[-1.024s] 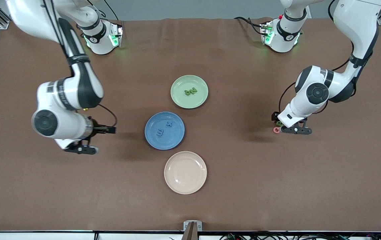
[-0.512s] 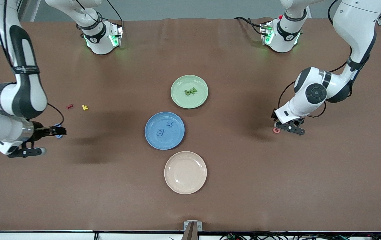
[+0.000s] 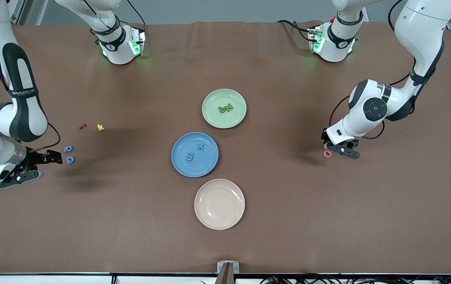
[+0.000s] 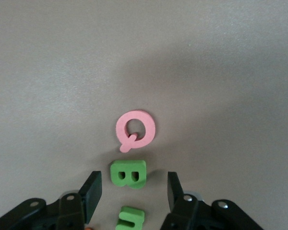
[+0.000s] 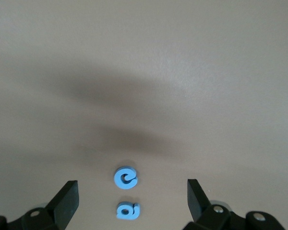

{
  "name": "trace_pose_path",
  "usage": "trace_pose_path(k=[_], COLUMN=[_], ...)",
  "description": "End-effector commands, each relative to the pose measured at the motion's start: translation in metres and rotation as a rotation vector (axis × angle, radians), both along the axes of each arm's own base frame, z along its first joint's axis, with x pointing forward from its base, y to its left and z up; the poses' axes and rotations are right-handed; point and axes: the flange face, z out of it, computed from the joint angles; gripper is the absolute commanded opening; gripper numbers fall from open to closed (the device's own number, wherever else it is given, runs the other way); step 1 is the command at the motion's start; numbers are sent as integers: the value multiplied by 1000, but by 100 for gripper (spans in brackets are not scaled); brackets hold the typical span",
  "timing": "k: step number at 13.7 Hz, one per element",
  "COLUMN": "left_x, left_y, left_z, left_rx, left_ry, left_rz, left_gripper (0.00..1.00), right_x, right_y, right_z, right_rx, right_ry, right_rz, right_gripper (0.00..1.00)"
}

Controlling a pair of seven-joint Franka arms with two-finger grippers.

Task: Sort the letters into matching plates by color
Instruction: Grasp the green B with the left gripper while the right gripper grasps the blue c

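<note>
The light green plate (image 3: 213,98) holds two green letters (image 3: 225,107). The blue plate (image 3: 206,162), nearer the front camera, holds two blue letters (image 3: 189,157). My left gripper (image 3: 343,152) is low over the table toward the left arm's end. In the left wrist view my left gripper (image 4: 133,186) is open, its jaws on either side of a green B (image 4: 128,173) without touching it. A second green letter (image 4: 130,218) lies beside the B. My right gripper (image 3: 20,177) is open in the air over the right arm's end. Two loose blue letters (image 5: 126,177) lie on the table there (image 3: 68,148).
A pink Q (image 4: 135,130) lies beside the green B and shows at the left gripper (image 3: 327,154). A red letter (image 3: 82,126) and a yellow letter (image 3: 100,127) lie near the loose blue ones. A cream plate (image 3: 219,221) sits nearest the front camera.
The right arm has swung out toward its end of the table, uncovering the red, yellow and two blue letters. The left gripper's jaws have narrowed round the green B.
</note>
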Motion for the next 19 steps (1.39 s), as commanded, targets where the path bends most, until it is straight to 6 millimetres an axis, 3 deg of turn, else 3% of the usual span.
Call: trace_pose_path(k=[1,5,8,14,15,16,19], left_x=[-1,-1,-1,3,4,3,4], left_y=[5,6,6,7,8,7,8], left_z=[-4,-8,-10,-12,-11,-12,-11], left_rx=[-9,-12,-14,-19,-20,-19,-18], left_ry=[-14,-7,-5,-5,-7,-5,-7], left_rz=[-5,-1,0,3,5,9,16], left_gripper=[60,57,55,47,42,30,3], right_x=[-12,-26,-32,-40,-41,-41,-44], right_y=[0,-7,-6,-6,-6,-6,-7], right_z=[-19,-58,-77,-95,-97,-99,-106], right_rx=[-9,-9,-4,7,7,8,14], right_ry=[-12,-15,1,29,32,35,49], right_rz=[49,92,121,160,161,163,173], right_gripper=[100,100,100,99,97,92,71])
